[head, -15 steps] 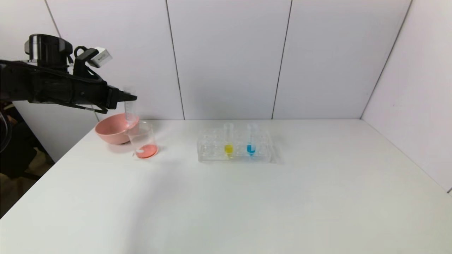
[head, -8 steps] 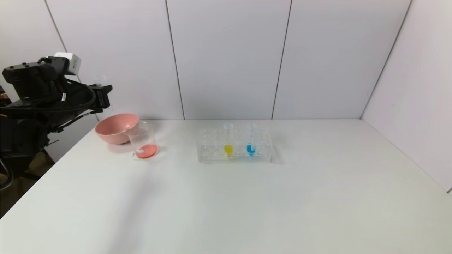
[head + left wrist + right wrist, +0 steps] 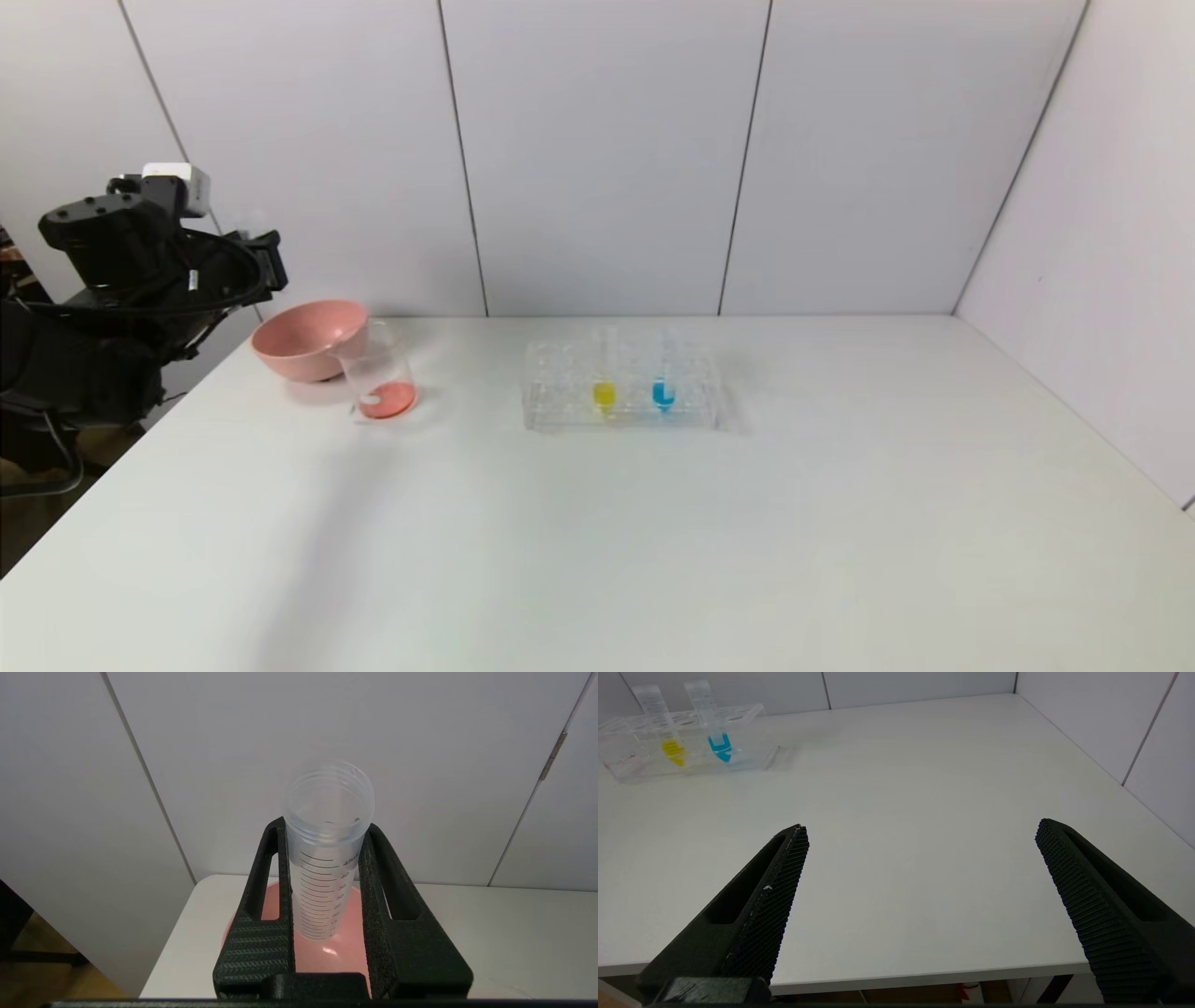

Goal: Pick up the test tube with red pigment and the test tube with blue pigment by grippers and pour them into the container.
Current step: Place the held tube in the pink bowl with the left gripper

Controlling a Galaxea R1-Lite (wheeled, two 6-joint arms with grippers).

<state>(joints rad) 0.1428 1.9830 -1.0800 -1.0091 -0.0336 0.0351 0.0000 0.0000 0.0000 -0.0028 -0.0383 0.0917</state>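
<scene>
Emptying done: red tube withdrawn from the beaker

The test tube with red pigment (image 3: pixel 327 858), now empty, is held upright between the jaws of the left gripper (image 3: pixel 327 896), which has been pulled back from the beaker (image 3: pixel 378 371) to above the pink bowl (image 3: pixel 308 338). Red liquid lies in the beaker. The blue-pigment tube (image 3: pixel 664 373) is left in the rack (image 3: pixel 560 392) on the table (image 3: pixel 597 541); right gripper (image 3: pixel 920 868) jaws are spread wide.

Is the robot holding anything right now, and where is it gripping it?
Yes. The left gripper holds an emptied clear test tube, clamped on its graduated body just below the open rim. The right gripper is open and holds nothing.
</scene>
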